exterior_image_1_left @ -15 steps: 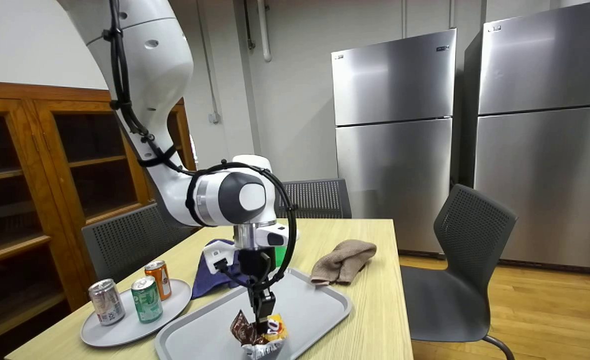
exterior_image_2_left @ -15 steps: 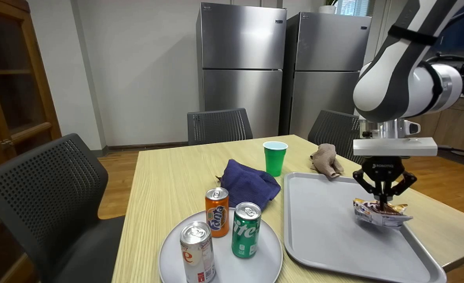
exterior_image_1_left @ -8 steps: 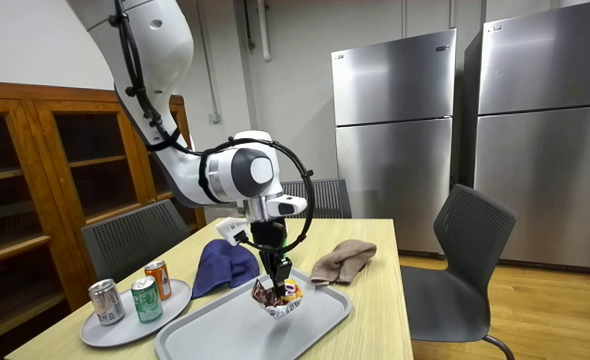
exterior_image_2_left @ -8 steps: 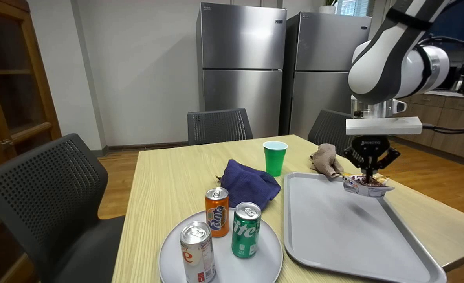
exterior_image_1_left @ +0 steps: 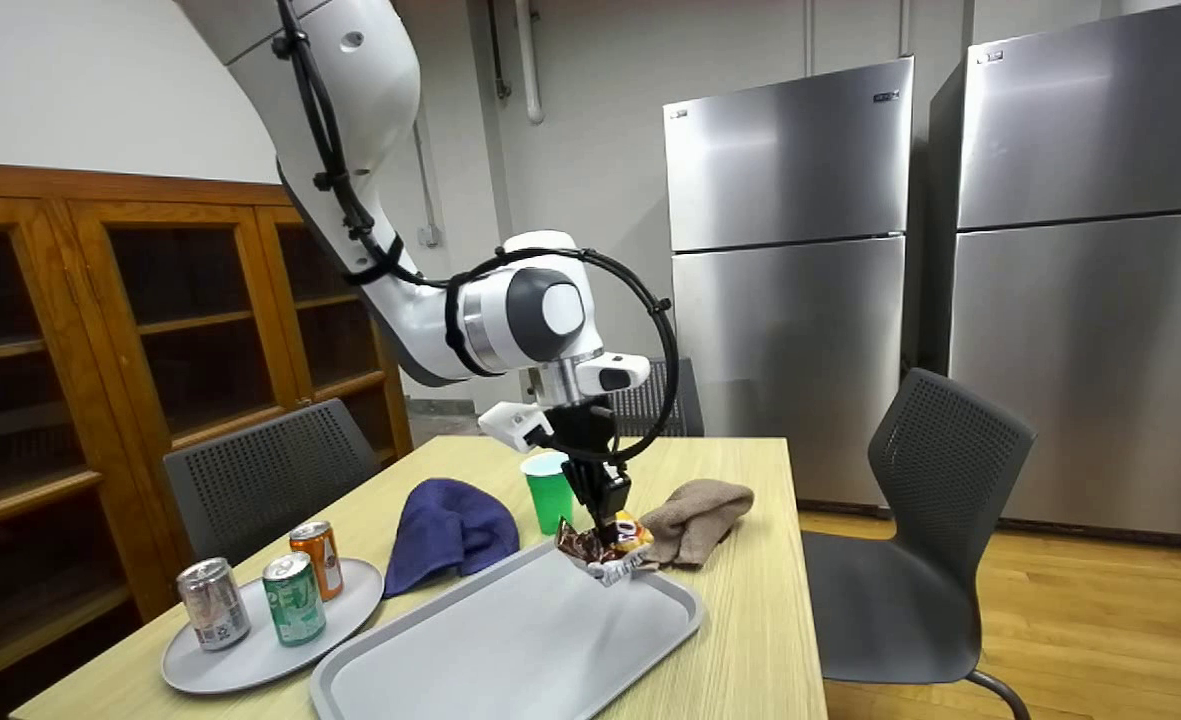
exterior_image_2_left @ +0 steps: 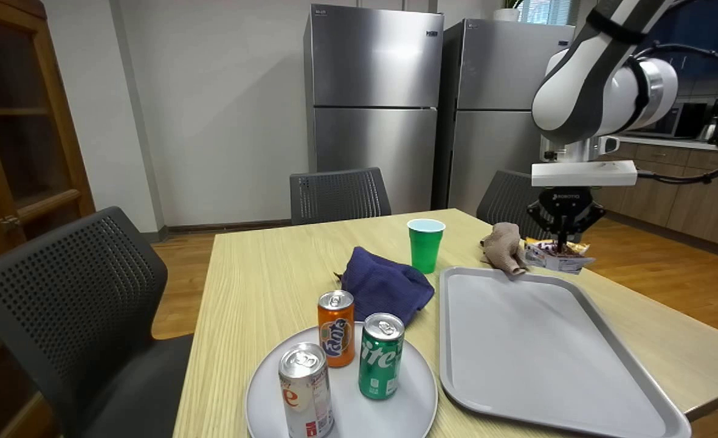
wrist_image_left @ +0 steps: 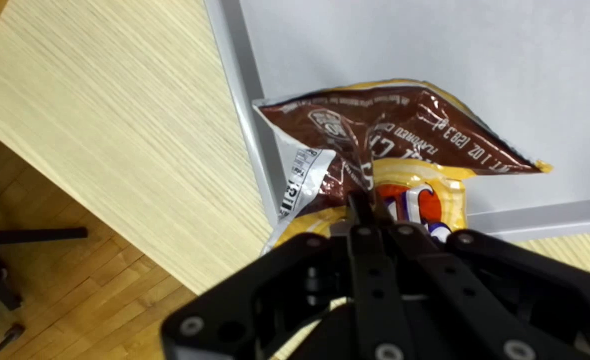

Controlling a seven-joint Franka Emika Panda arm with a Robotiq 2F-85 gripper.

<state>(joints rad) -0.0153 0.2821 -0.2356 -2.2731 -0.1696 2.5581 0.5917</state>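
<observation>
My gripper (exterior_image_1_left: 606, 530) is shut on a crumpled brown and yellow snack bag (exterior_image_1_left: 638, 535), pinching its middle. The bag's brown lettered side (wrist_image_left: 409, 130) spreads out around the fingertips (wrist_image_left: 367, 210) in the wrist view; the pinched fold is partly hidden by the fingers. In an exterior view the bag (exterior_image_2_left: 558, 262) hangs in the air above the far end of the grey tray (exterior_image_2_left: 535, 347), from my gripper (exterior_image_2_left: 561, 243). A brown cloth (exterior_image_2_left: 504, 246) lies just beside it at the tray's far edge. The tray (exterior_image_1_left: 510, 650) holds nothing.
A green cup (exterior_image_1_left: 550, 495) and a blue cloth (exterior_image_1_left: 455, 535) stand beside the tray. A round plate (exterior_image_2_left: 389, 420) holds an orange can (exterior_image_2_left: 336, 334), a green can (exterior_image_2_left: 381, 359) and a silver can (exterior_image_2_left: 306, 395). Grey chairs (exterior_image_1_left: 910, 520) surround the table.
My gripper has risen off the tray with the snack bag and moved toward the tray's far end, near the brown cloth. The bag stayed pinched throughout. The other objects have not moved.
</observation>
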